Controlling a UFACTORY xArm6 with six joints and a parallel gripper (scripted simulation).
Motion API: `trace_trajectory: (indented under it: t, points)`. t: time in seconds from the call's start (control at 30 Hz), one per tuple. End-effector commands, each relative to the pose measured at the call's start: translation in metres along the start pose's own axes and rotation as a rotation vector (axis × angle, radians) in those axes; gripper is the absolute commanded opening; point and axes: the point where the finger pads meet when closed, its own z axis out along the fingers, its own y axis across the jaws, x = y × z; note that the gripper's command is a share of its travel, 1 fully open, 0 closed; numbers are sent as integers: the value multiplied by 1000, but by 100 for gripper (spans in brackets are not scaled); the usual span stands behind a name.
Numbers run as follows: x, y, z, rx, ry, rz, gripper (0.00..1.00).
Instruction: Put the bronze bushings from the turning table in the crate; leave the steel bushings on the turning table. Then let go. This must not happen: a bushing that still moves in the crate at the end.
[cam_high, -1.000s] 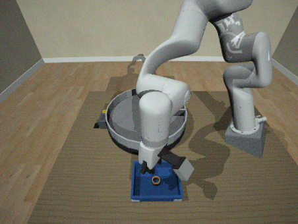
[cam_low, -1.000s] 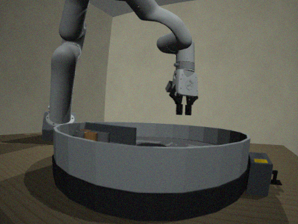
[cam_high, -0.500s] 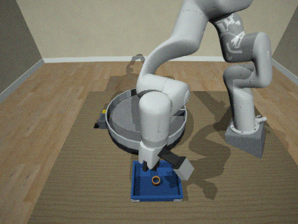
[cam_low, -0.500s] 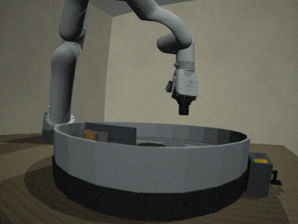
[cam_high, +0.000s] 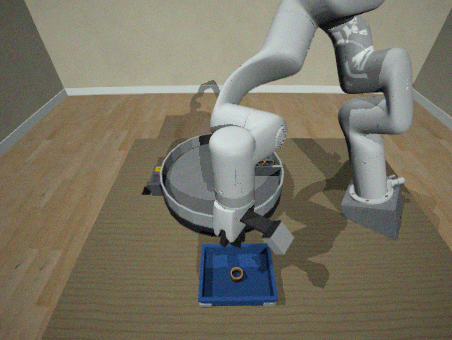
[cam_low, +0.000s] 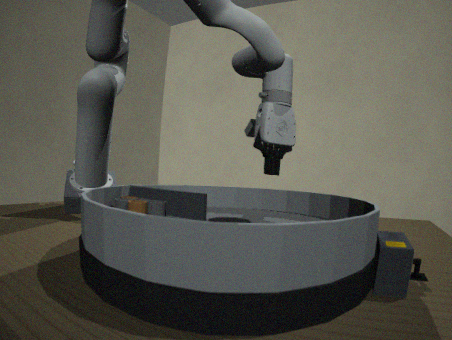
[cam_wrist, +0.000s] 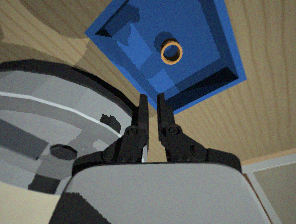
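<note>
One bronze bushing (cam_high: 236, 270) lies on the floor of the blue crate (cam_high: 237, 295); the wrist view shows it as an orange ring (cam_wrist: 171, 52) inside the crate (cam_wrist: 200, 60). My gripper (cam_high: 231, 241) hangs above the gap between the crate's far edge and the grey turning table (cam_high: 190, 185). Its dark fingers stand almost together with nothing between them. In the exterior view the gripper (cam_low: 271, 167) is well above the table rim (cam_low: 230, 245). A bronze-coloured piece (cam_low: 136, 202) shows behind a divider on the table, partly hidden. I see grey steel bushings beside it; the arm covers part of the table.
The table has a raised rim and inner dividers (cam_low: 170, 200). A grey box with a yellow label (cam_low: 395, 262) is fixed to its side. The robot base (cam_high: 372, 202) stands to the right of the table. A brown mat lies under everything.
</note>
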Motion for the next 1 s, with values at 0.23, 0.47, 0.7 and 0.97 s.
trace_trajectory:
  t: [0.23, 0.47, 0.7, 0.97]
  points:
    - [-19, -58, -3, 5, 105, -29, 10]
    - [-36, -113, -3, 17, 202, -55, 10]
    - [-50, -155, -4, 24, 277, -75, 10]
    - [-68, -214, -5, 35, 382, -105, 10]
